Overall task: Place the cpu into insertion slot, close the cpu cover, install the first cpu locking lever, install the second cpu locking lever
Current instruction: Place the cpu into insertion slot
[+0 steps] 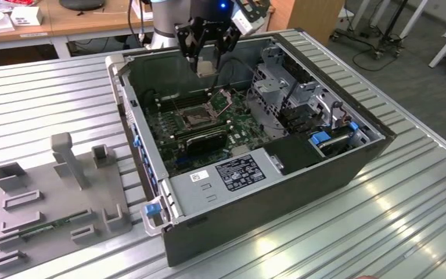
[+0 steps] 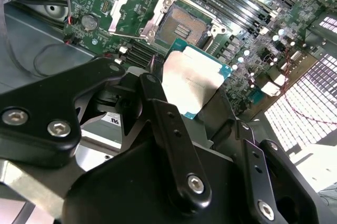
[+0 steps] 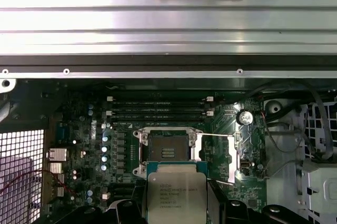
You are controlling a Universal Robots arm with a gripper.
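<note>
My gripper [image 1: 207,63] hangs over the open computer case, shut on the cpu [image 1: 206,71], a small square chip with a pale metal face. In both wrist views the cpu [image 2: 192,79] [image 3: 176,197] sits between the black fingers [image 2: 155,103], above the board and apart from it. The insertion slot [image 1: 194,119] [image 2: 184,26] [image 3: 167,153] lies bare, dark in the centre with a silvery rim. Beside it the cpu cover [image 1: 223,100] [image 2: 134,10] [image 3: 221,155], a thin metal frame, stands swung open.
The green motherboard [image 1: 169,131] lies deep in the case, walled in by a drive cage [image 1: 285,93] and a power supply [image 1: 231,174]. Long black memory slots [image 3: 158,109] run beside the socket. A grey fixture stand [image 1: 60,192] sits at the exterior view's left on the slatted metal table [image 1: 378,221].
</note>
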